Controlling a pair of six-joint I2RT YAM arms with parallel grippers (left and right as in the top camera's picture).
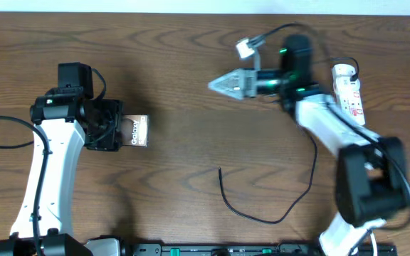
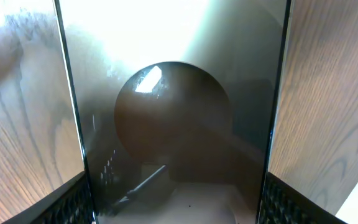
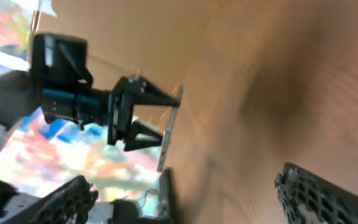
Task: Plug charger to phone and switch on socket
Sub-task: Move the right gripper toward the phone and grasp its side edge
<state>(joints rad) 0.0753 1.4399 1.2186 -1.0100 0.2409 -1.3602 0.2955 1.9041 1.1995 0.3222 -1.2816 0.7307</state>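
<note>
My left gripper (image 1: pixel 116 129) is shut on the phone (image 1: pixel 138 131), a dark slab with white "Galaxy" text, gripping it by its sides at the table's left. In the left wrist view the phone (image 2: pixel 173 118) fills the gap between the fingers (image 2: pixel 179 202) and shows its round circle graphic. My right gripper (image 1: pixel 223 84) is open and empty at the centre back, pointing left. The right wrist view shows its spread fingers (image 3: pixel 185 177) and, far off, the phone edge-on (image 3: pixel 169 132). The charger cable (image 1: pixel 262 219) lies curled at the front centre, its free tip (image 1: pixel 220 170) on the table. The white socket (image 1: pixel 349 89) lies at the far right.
A small white camera with a black cable is mounted on the right wrist at the back. The right arm's base (image 1: pixel 369 181) stands at the front right. The left arm's body (image 1: pixel 52 163) runs along the left side.
</note>
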